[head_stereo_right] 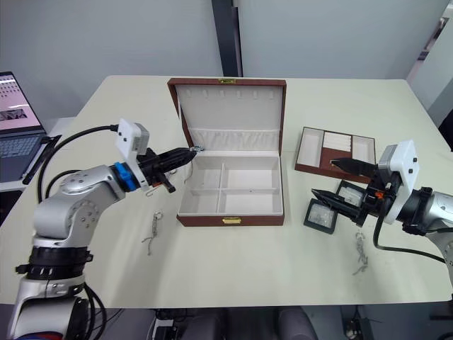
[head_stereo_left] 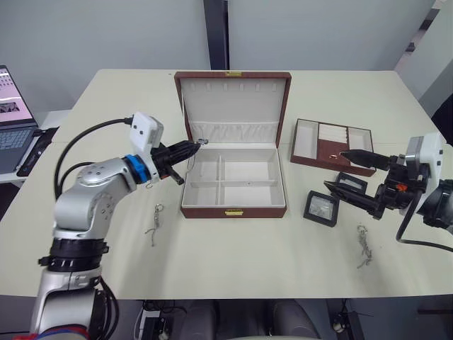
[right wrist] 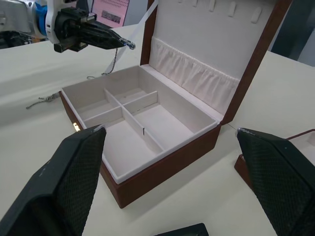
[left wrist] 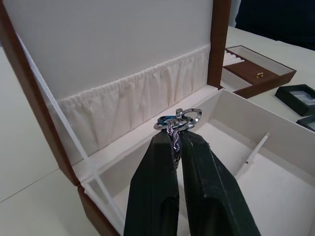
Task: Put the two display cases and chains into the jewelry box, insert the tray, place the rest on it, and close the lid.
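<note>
The brown jewelry box (head_stereo_left: 233, 211) stands open at mid-table, lid (head_stereo_left: 233, 99) upright, its white compartments empty. My left gripper (head_stereo_left: 199, 144) hovers over the box's left rear corner, shut on a silver chain (left wrist: 177, 119) whose ring sticks out above the fingertips. A second chain (head_stereo_left: 153, 225) lies on the table left of the box, and a third chain (head_stereo_left: 363, 246) lies at the right. Two black display cases (head_stereo_left: 321, 208) (head_stereo_left: 352, 183) sit right of the box. My right gripper (head_stereo_left: 333, 168) is wide open just above them, holding nothing. The tray (head_stereo_left: 333, 147) rests behind them.
A laptop (head_stereo_left: 10, 120) sits on a side surface off the table's left edge. The tray holds a small gold item (left wrist: 259, 74). Bare tabletop stretches in front of the box.
</note>
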